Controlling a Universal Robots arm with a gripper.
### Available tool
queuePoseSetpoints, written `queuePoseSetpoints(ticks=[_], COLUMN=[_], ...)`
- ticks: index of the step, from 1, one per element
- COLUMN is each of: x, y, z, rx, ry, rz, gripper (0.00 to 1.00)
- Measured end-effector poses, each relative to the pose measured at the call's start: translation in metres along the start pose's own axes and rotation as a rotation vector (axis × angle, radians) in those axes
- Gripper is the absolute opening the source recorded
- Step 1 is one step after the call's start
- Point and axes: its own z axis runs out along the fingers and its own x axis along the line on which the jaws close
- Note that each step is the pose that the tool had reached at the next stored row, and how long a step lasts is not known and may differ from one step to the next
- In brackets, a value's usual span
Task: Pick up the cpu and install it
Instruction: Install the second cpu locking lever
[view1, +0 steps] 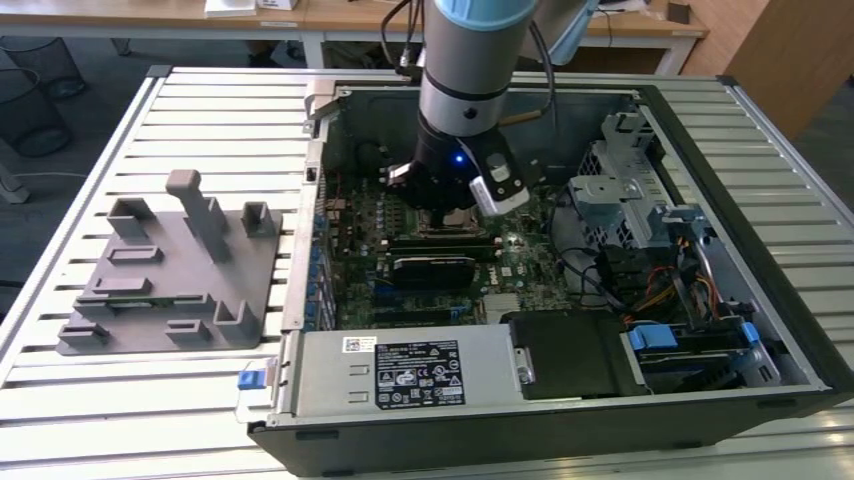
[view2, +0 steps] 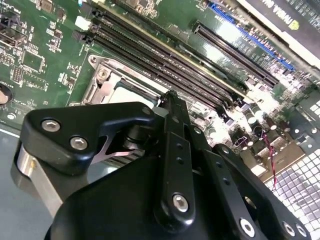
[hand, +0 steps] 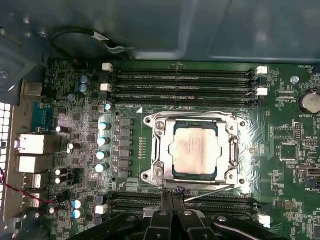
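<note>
A: Going from the exterior view's left, what's on the slatted metal surface?

B: A grey plastic fixture tray with upright posts at about nine o'clock from the open black computer case. The arm's black tool hangs over the green motherboard at the case's centre.

A: And the small square cpu with the silvery-white metal top?

B: In the first wrist view it lies inside the metal-framed socket, with the memory slots at twelve o'clock from it. It looks seated, though the frame appears unclamped.

A: Is the tool clenched or released?

B: Clenched; the fingertips sit at the view's edge, and nothing is visibly held.

A: Risks?

B: I'd judge a skewed chip the main worry: pressing down on a chip out of line would bend socket contacts. The tool could also snag the thin retention lever just beside it.
</note>
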Motion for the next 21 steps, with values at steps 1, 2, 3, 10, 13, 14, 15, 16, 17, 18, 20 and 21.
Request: queuePoseSetpoints(ticks=[1, 2, 3, 10, 13, 14, 15, 16, 17, 18, 20, 21], x=[0.0019, 0.0031, 0.0039, 0.0062, 0.0076, 0.0080, 0.0084, 0.0088, 0.0092, 0.0096, 0.0102, 0.0106], y=[-0.0004, -0.0008, -0.0011, -0.0038, -0.0045, -0.0047, -0.0049, -0.0050, -0.0051, -0.0053, -0.0056, -0.0058], z=[0.0002, 0.0004, 0.0008, 0.0073, 0.0109, 0.0123, 0.0134, 0.0146, 0.0157, 0.0168, 0.0182, 0.0187], rx=[-0.0001, -0.0001, -0.0002, -0.0047, -0.0069, -0.0078, -0.0086, -0.0096, -0.0110, -0.0129, -0.0190, -0.0226], ry=[0.0001, 0.0000, 0.0000, 0.0002, 0.0003, 0.0002, 0.0003, 0.0003, 0.0003, 0.0003, 0.0003, 0.0001], rz=[0.000, 0.000, 0.000, 0.000, 0.000, 0.000, 0.000, -0.001, -0.001, -0.001, -0.001, -0.001], gripper=[0.11, 0.11, 0.11, 0.11, 0.11, 0.11, 0.11, 0.11, 0.11, 0.11, 0.11, 0.11])
